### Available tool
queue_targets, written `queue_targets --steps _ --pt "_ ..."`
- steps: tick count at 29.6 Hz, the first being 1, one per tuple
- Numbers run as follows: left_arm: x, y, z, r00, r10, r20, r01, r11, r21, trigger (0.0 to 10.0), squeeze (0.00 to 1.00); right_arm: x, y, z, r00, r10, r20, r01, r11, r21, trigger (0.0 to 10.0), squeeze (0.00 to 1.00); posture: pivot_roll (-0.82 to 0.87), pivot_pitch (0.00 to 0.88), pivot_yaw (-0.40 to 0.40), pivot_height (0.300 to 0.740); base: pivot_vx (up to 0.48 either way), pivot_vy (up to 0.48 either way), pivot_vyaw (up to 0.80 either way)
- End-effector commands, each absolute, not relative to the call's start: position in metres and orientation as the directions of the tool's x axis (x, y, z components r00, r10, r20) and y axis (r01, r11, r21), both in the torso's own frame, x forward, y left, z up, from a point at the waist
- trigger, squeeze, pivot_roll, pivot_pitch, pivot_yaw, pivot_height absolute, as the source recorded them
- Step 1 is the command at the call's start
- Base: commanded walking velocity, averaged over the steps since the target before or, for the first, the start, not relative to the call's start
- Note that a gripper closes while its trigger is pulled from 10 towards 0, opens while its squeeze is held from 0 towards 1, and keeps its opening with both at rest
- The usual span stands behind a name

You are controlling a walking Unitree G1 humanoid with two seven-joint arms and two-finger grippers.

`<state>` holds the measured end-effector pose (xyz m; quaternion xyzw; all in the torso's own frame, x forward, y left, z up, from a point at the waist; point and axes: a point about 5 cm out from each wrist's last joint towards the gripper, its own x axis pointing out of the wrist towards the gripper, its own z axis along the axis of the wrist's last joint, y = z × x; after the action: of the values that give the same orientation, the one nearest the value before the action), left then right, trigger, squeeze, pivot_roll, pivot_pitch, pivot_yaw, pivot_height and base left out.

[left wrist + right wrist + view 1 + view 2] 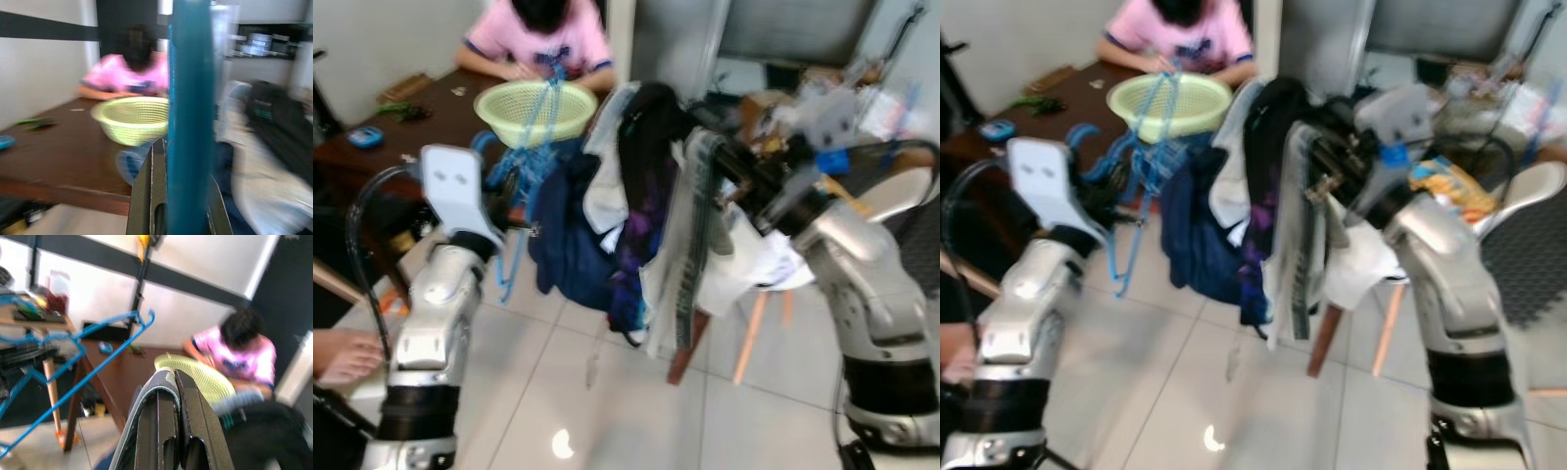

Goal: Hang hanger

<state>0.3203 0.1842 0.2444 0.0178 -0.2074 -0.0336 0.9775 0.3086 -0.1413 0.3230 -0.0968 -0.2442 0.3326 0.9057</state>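
Big heap of clothes [646, 206] draped over a chair, that's the landmark here. Behind the heap there's a brown table [431, 127] with a person in a pink top [540, 39] sitting at it. On the table, right next to the heap, sits a yellow-green basket [533, 106]. Right gripper [168, 431] is up against the heap, clamped on a grey strip of cloth [146, 401]. Left gripper [178, 205] is beside the heap on the table side, pinched on the blue hanger [190, 112].

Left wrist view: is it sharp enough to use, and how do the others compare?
Left wrist view: blurred, and the blue hanger close to the lens blocks the middle. Right wrist view: person and basket smeared. Eye views: soft, with a glare spot on the floor tiles.
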Motion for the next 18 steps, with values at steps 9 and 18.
queue_targets --steps 9,18 --pt "0.31 0.169 0.246 0.907 -0.08 0.413 0.054 0.996 0.075 10.0 0.0 0.313 -0.114 0.383 0.516 0.715 0.471 -0.564 0.698 -0.441 10.0 0.0 0.09 0.055 -0.075 0.74 0.404 0.0 0.8" --pt "0.309 0.163 0.247 0.907 -0.088 0.411 0.069 0.996 0.061 10.0 0.0 0.339 -0.103 0.42 0.606 0.614 0.506 -0.433 0.788 -0.437 10.0 0.0 0.1 0.047 -0.085 0.74 0.402 0.0 0.71"
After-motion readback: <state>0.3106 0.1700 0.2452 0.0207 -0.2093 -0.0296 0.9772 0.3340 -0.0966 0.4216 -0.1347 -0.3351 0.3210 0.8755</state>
